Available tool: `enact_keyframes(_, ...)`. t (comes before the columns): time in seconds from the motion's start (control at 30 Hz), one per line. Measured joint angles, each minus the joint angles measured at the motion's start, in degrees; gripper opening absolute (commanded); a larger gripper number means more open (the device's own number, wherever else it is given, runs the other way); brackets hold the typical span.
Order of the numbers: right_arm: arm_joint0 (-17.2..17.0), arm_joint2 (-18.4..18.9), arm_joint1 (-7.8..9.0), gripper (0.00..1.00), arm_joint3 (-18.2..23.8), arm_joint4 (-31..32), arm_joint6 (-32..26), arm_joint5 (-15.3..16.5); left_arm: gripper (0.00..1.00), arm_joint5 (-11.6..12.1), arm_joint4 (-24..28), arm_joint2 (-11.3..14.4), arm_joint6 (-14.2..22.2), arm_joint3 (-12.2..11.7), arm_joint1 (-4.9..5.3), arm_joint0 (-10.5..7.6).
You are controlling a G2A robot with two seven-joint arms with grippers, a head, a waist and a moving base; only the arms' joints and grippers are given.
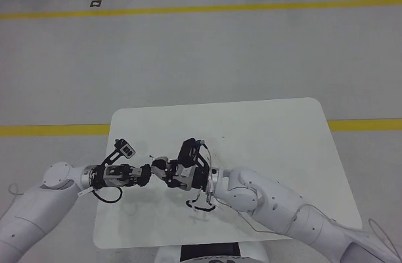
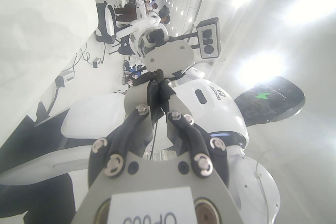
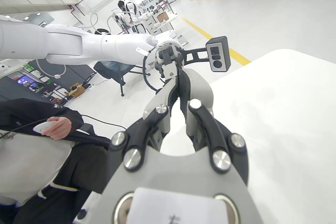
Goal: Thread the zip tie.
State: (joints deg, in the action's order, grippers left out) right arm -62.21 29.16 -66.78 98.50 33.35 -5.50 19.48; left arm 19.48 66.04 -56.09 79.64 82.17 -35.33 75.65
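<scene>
Seemingly the thin black plastic zip tie (image 2: 155, 104) lies crosswise at the tips of the grey left gripper (image 2: 157, 82), an end sticking out toward the back between it and the grey right gripper (image 3: 179, 83), whose fingers are pressed together, tips nearly touching.

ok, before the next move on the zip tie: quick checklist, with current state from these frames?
1. Left gripper closed: ok, fingers are together.
2. Right gripper closed: ok, pads pressed against each other.
3. Grippers lined up: ok, they meet tip to tip in the top view.
4. Height over the table: ok, both tips look to be off its surface.
5. Zip tie held at both ends: cannot tell, too thin and dark against the black pads.
6. Tail entered the head: cannot tell.
</scene>
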Motion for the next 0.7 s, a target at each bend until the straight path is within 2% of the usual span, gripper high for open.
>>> enact_keyframes(0.3, -2.13, 2.15, 1.00, 1.00, 1.15, 2.19, 0.35, 0.00, 0.00, 0.00, 0.00, 0.00, 0.00, 0.00, 0.00, 0.00)
enact_keyframes(0.43, -3.88, 4.02, 2.10, 1.00, 3.41, 6.78, 0.19, 0.00, 0.00, 0.00, 0.00, 0.00, 0.00, 0.00, 0.00, 0.00)
enact_keyframes(0.7, -3.90, 4.05, 2.12, 1.00, 3.47, 6.77, 0.20, 0.00, 0.00, 0.00, 0.00, 0.00, 0.00, 0.00, 0.00, 0.00)
